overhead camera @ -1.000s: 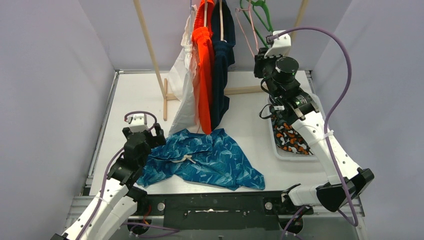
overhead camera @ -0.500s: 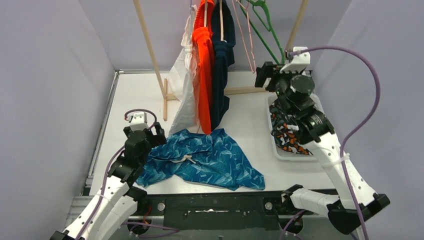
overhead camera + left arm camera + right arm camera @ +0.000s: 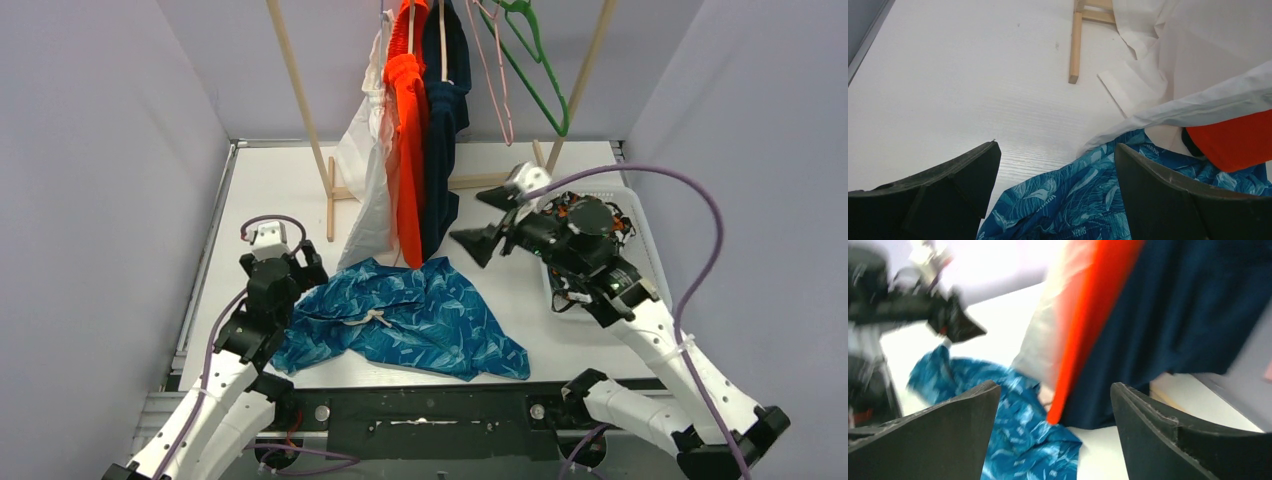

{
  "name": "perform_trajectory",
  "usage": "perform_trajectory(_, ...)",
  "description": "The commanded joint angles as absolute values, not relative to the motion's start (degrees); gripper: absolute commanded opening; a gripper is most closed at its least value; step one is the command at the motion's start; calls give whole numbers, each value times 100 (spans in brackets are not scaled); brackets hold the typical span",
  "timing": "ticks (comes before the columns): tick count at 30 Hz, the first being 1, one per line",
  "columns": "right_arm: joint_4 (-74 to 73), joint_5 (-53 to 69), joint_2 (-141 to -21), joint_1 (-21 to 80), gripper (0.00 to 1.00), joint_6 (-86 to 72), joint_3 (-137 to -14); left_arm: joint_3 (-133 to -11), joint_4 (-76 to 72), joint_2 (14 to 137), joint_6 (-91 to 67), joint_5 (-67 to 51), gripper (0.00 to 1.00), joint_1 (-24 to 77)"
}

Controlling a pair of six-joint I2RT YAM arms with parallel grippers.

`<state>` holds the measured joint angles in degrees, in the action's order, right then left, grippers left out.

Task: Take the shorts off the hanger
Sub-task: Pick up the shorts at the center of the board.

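Shorts remain to pull: white pair (image 3: 365, 170), orange pair (image 3: 408, 140) and navy pair (image 3: 445, 150) hang from the rack (image 3: 300, 100), the leaf-patterned pair (image 3: 410, 320) lies on the bench (image 3: 270, 190) under the open left gripper (image 3: 1057, 147), and the right gripper (image 3: 478, 218), wide and empty, likely goes next to the leaf-patterned pair.

Lab test cell: blank lavender walls (image 3: 95, 150)

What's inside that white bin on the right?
Only scraps of black-orange-white camouflage shorts show in the bin; the right arm hangs over it and covers the rest.
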<state>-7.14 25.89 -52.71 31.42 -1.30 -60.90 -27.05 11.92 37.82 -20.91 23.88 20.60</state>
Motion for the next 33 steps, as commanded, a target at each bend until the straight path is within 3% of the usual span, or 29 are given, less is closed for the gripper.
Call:
perform_trajectory(1, -876, 3700, -5670, 4016, 85, 1699, -5820, -3057, 1240, 3748, -2344, 2827, 85, 1967)
perform_trajectory(7, -1404, 3888, -6679, 4472, 87, 2496, -6034, -3111, 1498, 3844, -2794, 3754, 85, 1821)
perform_trajectory(16, -1874, 3685, -8371, 5146, 88, 3022, -6599, -3162, 1586, 3877, -2921, 3948, 85, 1554)
perform_trajectory(26, -973, 3822, -9798, 5446, 88, 3027, -6970, -3138, 1579, 3773, -2936, 4024, 85, 1418)
perform_trajectory(33, -778, 3283, -10569, 5755, 88, 3131, -7289, -3115, 1591, 3643, -2979, 4156, 85, 1287)
